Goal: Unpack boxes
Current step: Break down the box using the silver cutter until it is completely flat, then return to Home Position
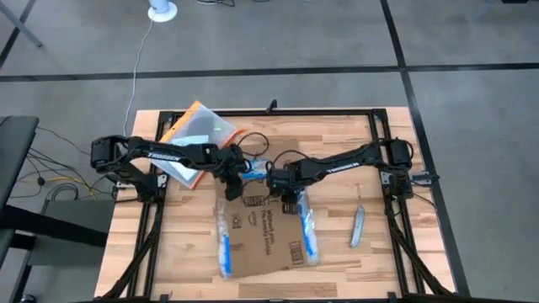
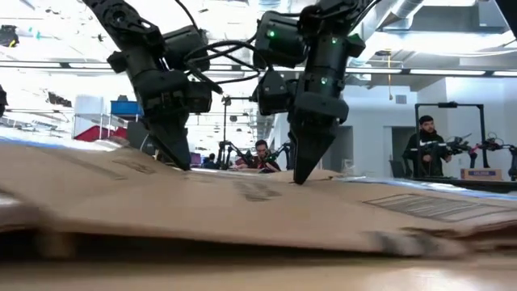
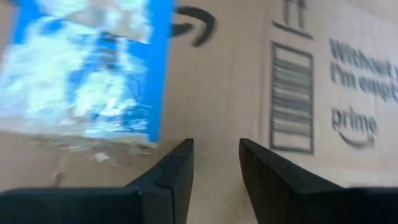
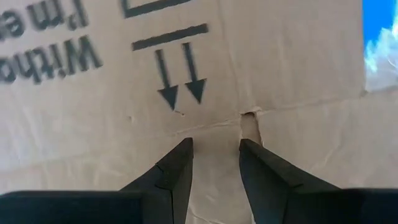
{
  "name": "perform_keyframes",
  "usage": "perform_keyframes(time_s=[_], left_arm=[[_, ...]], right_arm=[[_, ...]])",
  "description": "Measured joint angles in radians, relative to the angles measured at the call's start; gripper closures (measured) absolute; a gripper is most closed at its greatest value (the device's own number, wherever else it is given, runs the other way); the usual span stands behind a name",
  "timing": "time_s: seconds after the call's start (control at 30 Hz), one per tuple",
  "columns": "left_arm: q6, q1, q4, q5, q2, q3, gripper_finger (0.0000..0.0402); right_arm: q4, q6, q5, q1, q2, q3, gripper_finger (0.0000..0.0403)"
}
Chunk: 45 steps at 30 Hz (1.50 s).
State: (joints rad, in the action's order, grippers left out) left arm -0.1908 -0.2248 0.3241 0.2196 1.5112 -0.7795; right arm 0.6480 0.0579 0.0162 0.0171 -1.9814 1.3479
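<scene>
Your left gripper (image 1: 233, 192) and right gripper (image 1: 288, 204) both pressed tips-down on the flattened cardboard box (image 1: 263, 231). Each held a narrow gap between its fingers, gripping nothing.

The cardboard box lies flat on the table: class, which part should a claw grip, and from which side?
Probably a free edge of the cardboard box, approached sideways at table height: it lies flattened, offering no raised face. From above, the left claw and right claw only meet its flat panel.
</scene>
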Motion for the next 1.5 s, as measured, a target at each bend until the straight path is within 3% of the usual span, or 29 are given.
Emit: perform_keyframes(time_s=[0.3,0.47,0.63,0.7,0.8,0.87,1.07,1.27,1.37,1.5], left_arm=[[0.011,-0.038,0.002,0.017,0.000,-0.003,0.0288],[-0.010,-0.019,0.132,0.080,-0.021,-0.093,0.0300],[0.027,0.096,0.174,-0.027,-0.116,-0.190,0.0387],[0.019,0.148,0.180,-0.036,-0.161,-0.220,0.0395],[0.018,0.253,0.167,-0.055,-0.258,-0.222,0.0400],[0.011,0.316,0.100,-0.095,-0.329,-0.195,0.0401],[-0.050,0.401,-0.158,-0.245,-0.579,0.011,0.0401],[-0.110,0.422,-0.328,-0.373,-0.888,0.205,0.0401],[-0.104,0.429,-0.316,-0.459,-1.022,0.278,0.0401],[-0.299,0.430,-0.313,-0.500,-1.144,0.351,0.0401]], right_arm=[[0.000,0.049,0.008,0.041,0.000,0.000,0.0285],[0.126,0.052,0.012,0.039,0.064,-0.001,0.0285],[0.203,0.093,0.069,0.075,0.195,-0.001,0.0286],[0.202,0.118,0.097,0.090,0.262,-0.001,0.0298],[0.133,0.136,0.118,0.109,0.350,-0.001,0.0346],[-0.002,0.120,0.118,0.117,0.403,-0.019,0.0386],[-0.472,0.129,0.164,0.066,0.551,-0.222,0.0401],[-0.729,0.226,0.169,-0.010,0.795,-0.477,0.0403],[-0.790,0.263,0.091,-0.018,0.962,-0.623,0.0403],[-0.785,0.377,-0.024,0.000,1.176,-0.772,0.0402]])
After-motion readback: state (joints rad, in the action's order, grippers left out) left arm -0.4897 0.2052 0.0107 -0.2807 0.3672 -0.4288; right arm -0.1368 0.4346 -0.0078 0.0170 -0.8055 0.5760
